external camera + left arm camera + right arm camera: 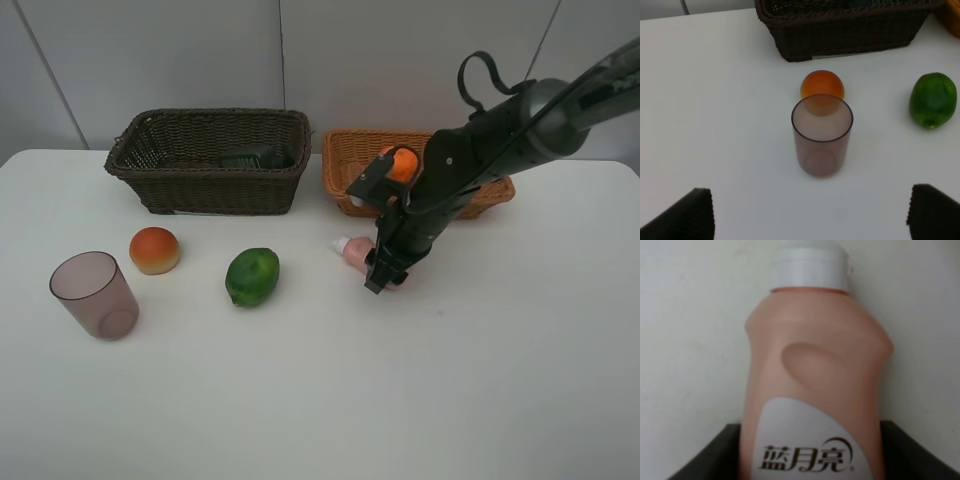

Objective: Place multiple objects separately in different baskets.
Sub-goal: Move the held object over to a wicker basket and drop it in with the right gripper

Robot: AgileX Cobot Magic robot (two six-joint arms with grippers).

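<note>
Pink bottle (353, 250) on its side on the table (480, 380), just before light basket (350, 165), cap toward the left of the high view. Pinched at the label end by right claw (385, 272), dark fingers (705, 455) pressed on both sides of the body. Cannot tell if lifted off the table or resting on it.

To do the step well: lift straight up first, and slowly, because of the smooth rounded plastic and a hold far from the cap end; likely to tip or slip if swung fast. Raise high enough to pass over a basket rim, carry level, lower inside before letting go. Probably belongs in dark basket (220, 185), next to black bottle (255, 157), given orange (402, 165) in light basket; only a guess. Mind lime (252, 276) on the way across.

Left claw (810, 192) spread wide, holding nothing, hanging over the table before cup (822, 135).

Seen only from the right wrist: the dent in the bottle side, the label. Hidden there: both baskets and all other things. Seen only from high: contents of the baskets and the whole path. From the left wrist, red fruit (822, 85) looks right behind cup, partly seen through its wall; from high, clearly apart from it.
</note>
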